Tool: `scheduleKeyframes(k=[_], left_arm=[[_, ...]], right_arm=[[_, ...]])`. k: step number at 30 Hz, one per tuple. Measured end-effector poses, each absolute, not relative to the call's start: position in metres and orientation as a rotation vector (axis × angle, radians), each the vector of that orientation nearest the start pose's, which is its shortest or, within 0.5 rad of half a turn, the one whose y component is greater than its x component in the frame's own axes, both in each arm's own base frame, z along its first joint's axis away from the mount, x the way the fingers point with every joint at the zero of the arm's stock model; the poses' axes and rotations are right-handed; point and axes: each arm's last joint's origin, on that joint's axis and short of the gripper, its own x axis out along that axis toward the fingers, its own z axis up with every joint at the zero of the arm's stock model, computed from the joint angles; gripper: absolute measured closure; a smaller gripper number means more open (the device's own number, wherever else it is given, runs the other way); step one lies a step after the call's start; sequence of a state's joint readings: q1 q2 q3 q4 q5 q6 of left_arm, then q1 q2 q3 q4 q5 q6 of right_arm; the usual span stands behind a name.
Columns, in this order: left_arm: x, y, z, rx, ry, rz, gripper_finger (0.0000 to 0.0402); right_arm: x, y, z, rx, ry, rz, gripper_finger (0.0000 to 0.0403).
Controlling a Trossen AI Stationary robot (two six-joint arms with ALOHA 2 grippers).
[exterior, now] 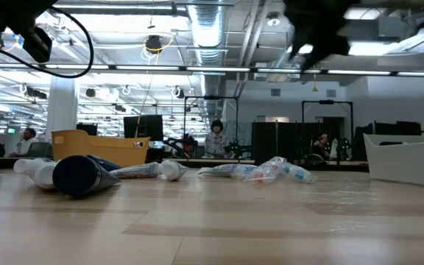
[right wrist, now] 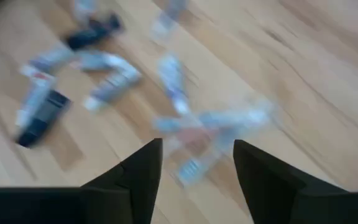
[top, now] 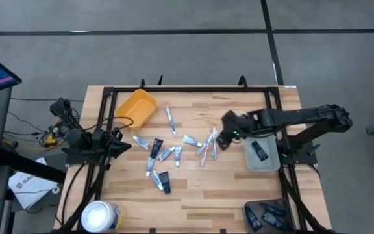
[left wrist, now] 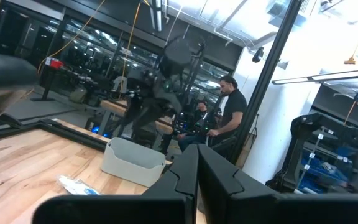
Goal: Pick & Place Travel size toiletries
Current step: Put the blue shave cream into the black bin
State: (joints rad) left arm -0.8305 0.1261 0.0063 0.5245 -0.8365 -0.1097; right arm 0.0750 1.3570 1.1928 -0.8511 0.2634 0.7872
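The right gripper [right wrist: 194,165] hangs with fingers apart and empty over the toiletries [top: 167,155] scattered mid-tabletop [top: 193,201], likely lining up a pick for the grey bin [top: 263,156]. The left gripper [left wrist: 197,171], fingers together, waits at the left edge.

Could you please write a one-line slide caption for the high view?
Right gripper, jaws open, hovers over scattered small toiletry tubes on the wooden table, beside a grey tray.
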Motion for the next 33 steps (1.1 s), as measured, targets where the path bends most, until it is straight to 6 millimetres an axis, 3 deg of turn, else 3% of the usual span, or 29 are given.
scheduleKeyframes(k=[9, 16, 22, 27, 33], left_arm=[[0.076, -0.051, 0.201, -0.408, -0.273, -0.009, 0.04], [0.076, -0.051, 0.201, -0.409, -0.273, -0.009, 0.04], [0.076, -0.051, 0.201, -0.409, -0.273, -0.009, 0.04], [0.076, -0.051, 0.201, -0.408, -0.273, -0.009, 0.04], [0.076, -0.051, 0.201, -0.409, -0.273, -0.009, 0.04]], right_arm=[[0.361, 0.023, 0.279, 0.293, 0.913, -0.311, 0.0242], [0.425, 0.028, 0.256, 0.262, 1.016, -0.262, 0.0199], [0.46, 0.029, 0.228, 0.264, 1.151, -0.308, 0.0142], [0.481, 0.033, 0.209, 0.275, 1.215, -0.271, 0.0132], [0.496, 0.061, 0.215, 0.288, 1.152, -0.124, 0.0132]])
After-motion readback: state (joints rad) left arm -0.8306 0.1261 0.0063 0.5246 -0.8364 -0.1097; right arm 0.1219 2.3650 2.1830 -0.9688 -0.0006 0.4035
